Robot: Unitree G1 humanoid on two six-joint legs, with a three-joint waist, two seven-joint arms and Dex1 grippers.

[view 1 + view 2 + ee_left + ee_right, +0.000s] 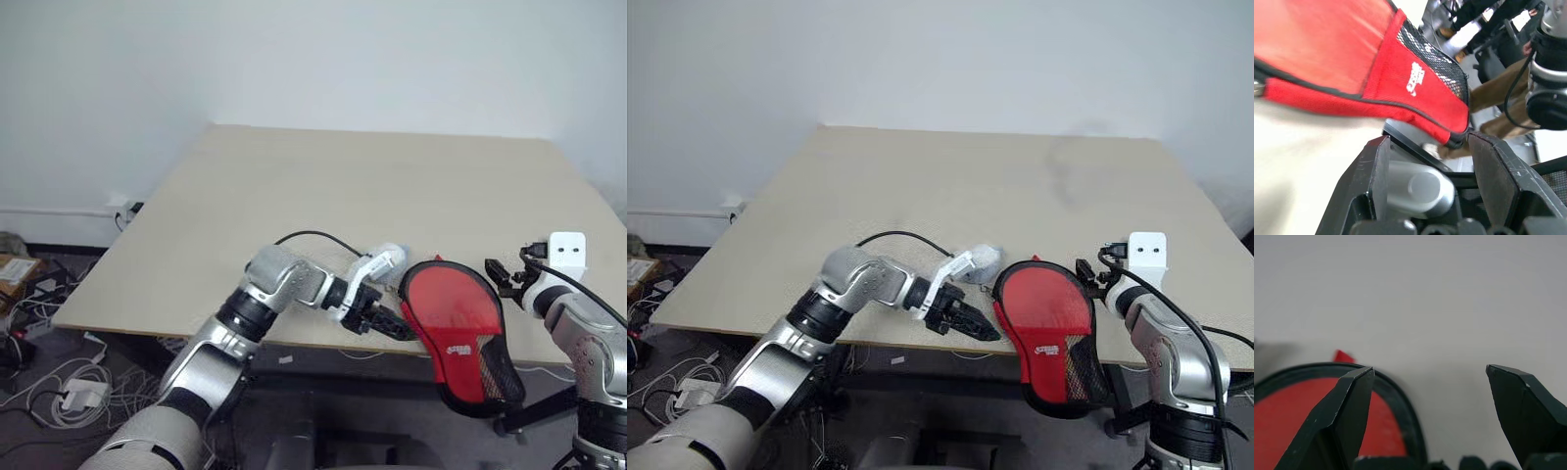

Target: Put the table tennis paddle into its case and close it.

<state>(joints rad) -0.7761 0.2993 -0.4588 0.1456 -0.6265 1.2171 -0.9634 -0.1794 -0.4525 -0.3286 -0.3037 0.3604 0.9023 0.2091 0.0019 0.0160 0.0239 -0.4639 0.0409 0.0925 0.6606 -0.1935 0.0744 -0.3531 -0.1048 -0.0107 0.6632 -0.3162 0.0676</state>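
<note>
Red fabric case (460, 328) overhangs the table (392, 186) edge at about five o'clock, the paddle's red face apparently inside it. Left fingers (387, 321) gape empty at its nine o'clock; right fingers (1430, 396) stand open at three. Closing remains: judged next, find and pull the zip.

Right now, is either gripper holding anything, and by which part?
Nothing is held. The left gripper is open beside the case, which hangs over the table edge; the right gripper is open on its other side.
</note>
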